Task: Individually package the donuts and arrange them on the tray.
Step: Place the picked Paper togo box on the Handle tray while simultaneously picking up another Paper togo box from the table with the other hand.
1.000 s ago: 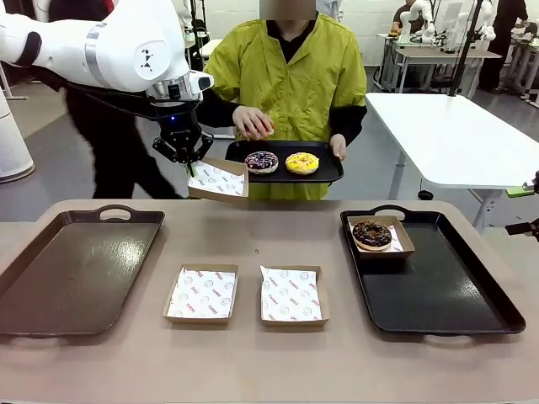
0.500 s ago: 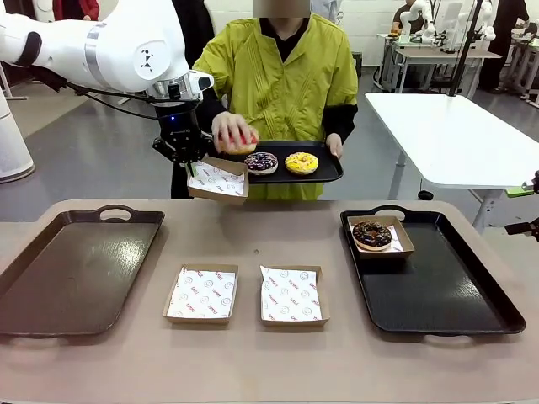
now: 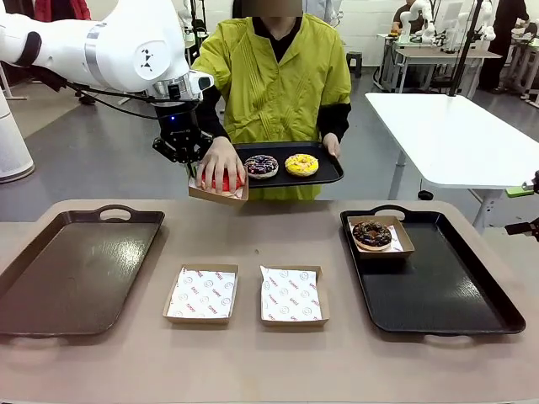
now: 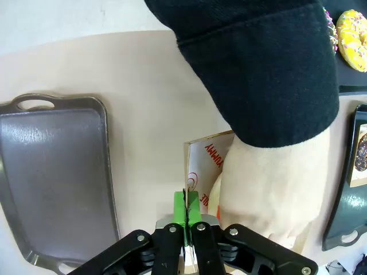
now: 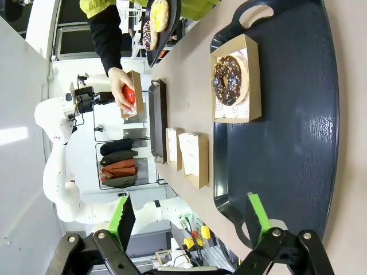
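My left gripper (image 3: 189, 162) is shut on the edge of a paper-lined cardboard box (image 3: 217, 190), holding it in the air above the table, toward its far side. The person's hand (image 3: 221, 165) presses the red donut (image 3: 221, 182) into that box. In the left wrist view the green pads (image 4: 193, 205) pinch the box wall (image 4: 207, 156) and the hand (image 4: 269, 189) covers the donut. The drizzled donut (image 3: 261, 165) and the yellow donut (image 3: 301, 164) lie on the person's small black tray (image 3: 330, 174). The chocolate donut (image 3: 371, 233) sits boxed on the black tray (image 3: 438, 290). My right gripper (image 5: 189, 220) is open in the air to the right of that tray (image 5: 298, 114).
Two empty lined boxes (image 3: 200, 293) (image 3: 290, 295) lie side by side at the table's middle front. A brown tray (image 3: 76, 269) lies bare at the left. The person stands at the far side, a sleeve (image 4: 258, 69) reaching over the held box.
The person's hand lifted the red donut off the small tray and brought it down into the box I hold. Both arms stayed still.
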{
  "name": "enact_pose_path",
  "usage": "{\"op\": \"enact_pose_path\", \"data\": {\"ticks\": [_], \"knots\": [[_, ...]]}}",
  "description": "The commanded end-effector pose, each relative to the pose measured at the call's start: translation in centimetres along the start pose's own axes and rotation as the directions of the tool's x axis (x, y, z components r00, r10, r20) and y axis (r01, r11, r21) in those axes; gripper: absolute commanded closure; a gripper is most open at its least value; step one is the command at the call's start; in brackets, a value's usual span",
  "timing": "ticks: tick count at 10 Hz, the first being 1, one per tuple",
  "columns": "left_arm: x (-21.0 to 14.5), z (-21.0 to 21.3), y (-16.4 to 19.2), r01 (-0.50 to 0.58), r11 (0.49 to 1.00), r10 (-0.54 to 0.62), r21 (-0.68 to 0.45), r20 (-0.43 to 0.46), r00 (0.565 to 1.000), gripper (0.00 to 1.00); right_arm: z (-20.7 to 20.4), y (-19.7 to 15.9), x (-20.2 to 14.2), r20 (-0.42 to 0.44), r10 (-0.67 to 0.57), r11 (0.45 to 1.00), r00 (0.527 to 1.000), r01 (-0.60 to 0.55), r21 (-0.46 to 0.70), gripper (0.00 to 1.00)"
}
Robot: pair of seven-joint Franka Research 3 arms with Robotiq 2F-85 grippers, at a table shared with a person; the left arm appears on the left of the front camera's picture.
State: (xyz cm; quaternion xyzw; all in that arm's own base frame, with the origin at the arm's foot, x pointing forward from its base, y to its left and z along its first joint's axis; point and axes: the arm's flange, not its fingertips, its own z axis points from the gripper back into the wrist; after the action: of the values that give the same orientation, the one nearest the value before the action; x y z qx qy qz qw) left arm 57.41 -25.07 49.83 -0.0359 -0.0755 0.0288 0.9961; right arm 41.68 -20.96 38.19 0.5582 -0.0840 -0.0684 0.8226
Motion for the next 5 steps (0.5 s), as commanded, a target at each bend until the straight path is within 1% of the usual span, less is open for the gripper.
{"op": "enact_pose_path", "data": {"ticks": [1, 5], "knots": [[-0.25, 0.11, 0.12, 0.005, 1.000, -0.005, -0.007, 0.013, 1.000, 1.00, 0.12, 0.26, -0.10, -0.005, -0.011, 1.000, 1.000, 0.011, -0.007, 0.00], [-0.25, 0.11, 0.12, 0.005, 1.000, -0.005, -0.007, 0.013, 1.000, 1.00, 0.12, 0.26, -0.10, -0.005, -0.011, 1.000, 1.000, 0.011, -0.007, 0.00]]}}
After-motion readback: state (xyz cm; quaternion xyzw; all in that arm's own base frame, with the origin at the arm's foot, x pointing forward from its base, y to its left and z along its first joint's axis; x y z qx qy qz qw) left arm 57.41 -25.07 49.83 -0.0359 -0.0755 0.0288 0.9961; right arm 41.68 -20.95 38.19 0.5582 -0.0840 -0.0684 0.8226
